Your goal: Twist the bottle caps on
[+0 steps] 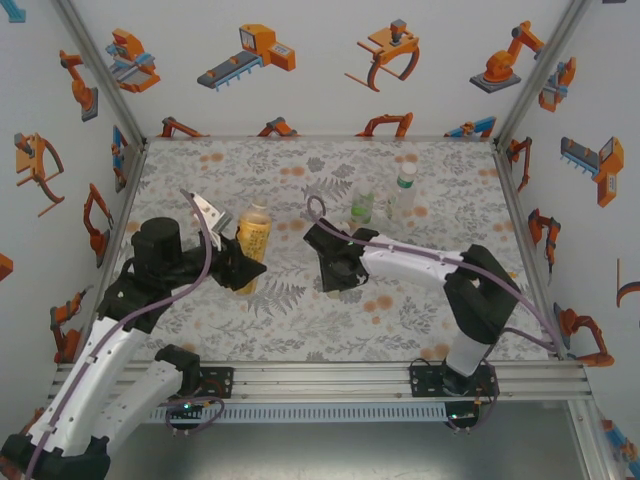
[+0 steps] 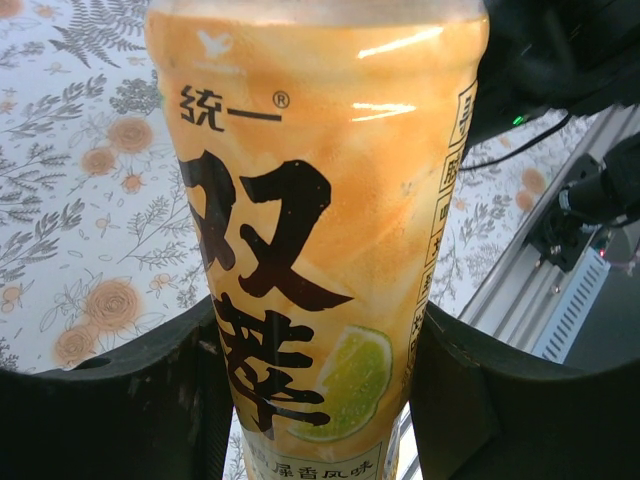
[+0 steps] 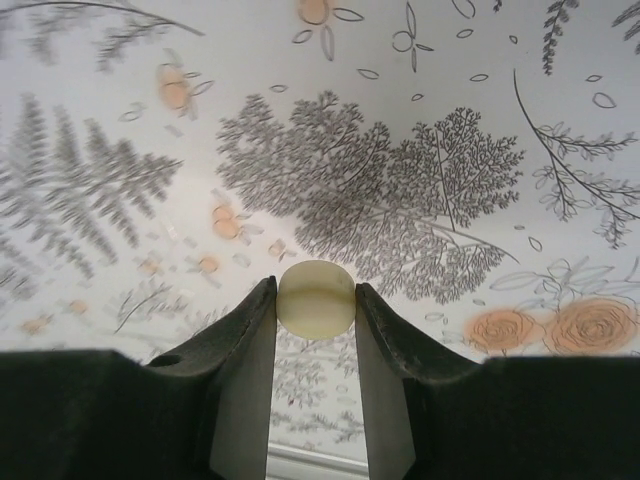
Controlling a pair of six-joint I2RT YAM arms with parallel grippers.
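Early on: the left fingers clamp the amber bottle upright above the tabletop, the right fingers pinch a pale cap — not yet screwed on — and two other bottles stand farther back.

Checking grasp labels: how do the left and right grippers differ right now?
The left gripper is clamped around the labelled body of the amber bottle; the right gripper pinches a small pale cap at its fingertips. The left fingers stand wide apart; the right fingers sit close together. Shared: both are shut on something.
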